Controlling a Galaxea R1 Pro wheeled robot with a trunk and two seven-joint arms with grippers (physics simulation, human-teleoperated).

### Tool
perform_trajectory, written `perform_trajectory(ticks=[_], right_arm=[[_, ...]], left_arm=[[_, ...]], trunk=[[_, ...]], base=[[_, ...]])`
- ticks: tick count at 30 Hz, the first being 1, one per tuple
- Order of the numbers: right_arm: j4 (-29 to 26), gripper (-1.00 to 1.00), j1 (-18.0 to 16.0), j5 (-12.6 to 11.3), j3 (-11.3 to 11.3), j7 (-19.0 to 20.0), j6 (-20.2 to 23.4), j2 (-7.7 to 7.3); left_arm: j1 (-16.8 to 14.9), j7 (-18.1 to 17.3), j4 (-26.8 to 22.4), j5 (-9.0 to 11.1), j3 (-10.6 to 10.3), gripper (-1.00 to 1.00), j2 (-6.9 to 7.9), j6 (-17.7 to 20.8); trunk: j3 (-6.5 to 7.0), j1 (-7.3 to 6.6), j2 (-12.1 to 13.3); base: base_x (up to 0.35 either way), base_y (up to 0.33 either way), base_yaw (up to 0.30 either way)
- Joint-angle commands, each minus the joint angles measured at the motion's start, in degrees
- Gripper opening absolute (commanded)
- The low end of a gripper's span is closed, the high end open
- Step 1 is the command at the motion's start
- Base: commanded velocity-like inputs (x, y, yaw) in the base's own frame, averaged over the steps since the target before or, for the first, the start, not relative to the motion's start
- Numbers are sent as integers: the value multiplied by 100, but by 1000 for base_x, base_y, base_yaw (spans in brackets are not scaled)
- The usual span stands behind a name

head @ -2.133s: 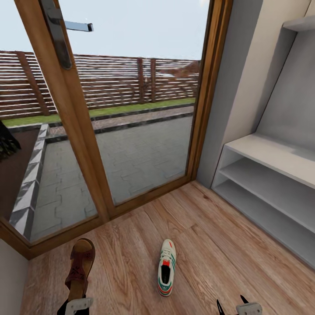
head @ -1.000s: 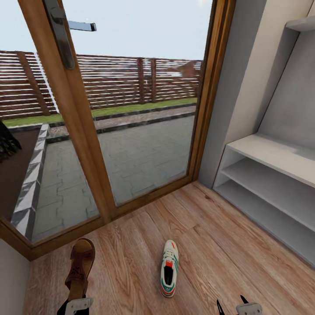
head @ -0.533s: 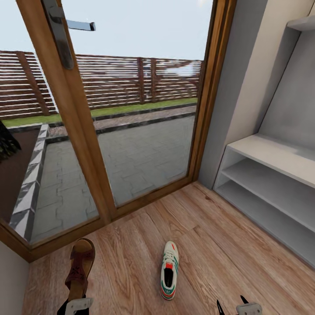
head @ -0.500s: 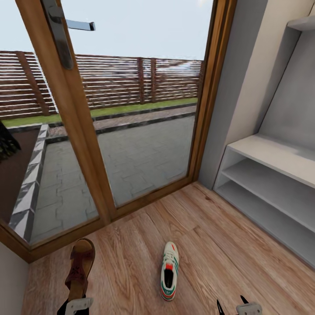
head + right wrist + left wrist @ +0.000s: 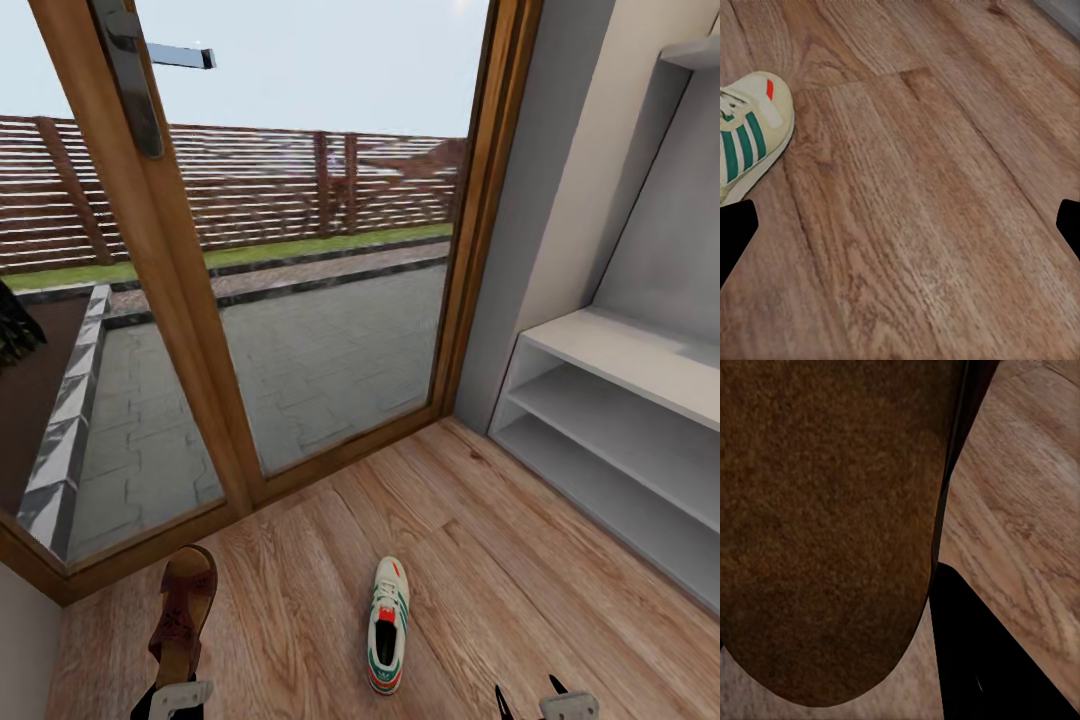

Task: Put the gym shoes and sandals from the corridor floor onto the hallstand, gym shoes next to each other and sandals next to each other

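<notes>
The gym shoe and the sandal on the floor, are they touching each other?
Apart. The head view shows the gym shoe and the sandal with a wide strip of bare corridor floor between them.

Wood-plank corridor floor (image 5: 520,580): one gym shoe (image 5: 386,625) lying flat.

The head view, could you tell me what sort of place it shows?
Probably a home entrance corridor: a glazed wooden door facing a patio, a white shoe rack, and a gym shoe on plank flooring.
</notes>
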Motion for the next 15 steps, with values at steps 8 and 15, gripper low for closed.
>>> perform_trajectory(ticks=[8, 15], right_arm=[[-46, 100, -3, 33, -22, 18, 23, 156], [-140, 100, 0, 50, -22, -146, 585, 669]], left_arm=[[-8, -79, -308, -38, -53, -100, 3, -10], [-36, -93, -1074, -54, -61, -100, 44, 90]], trunk=[[-4, -1, -2], [-4, -1, -2]], base=[[0, 0, 0], [0, 0, 0]])
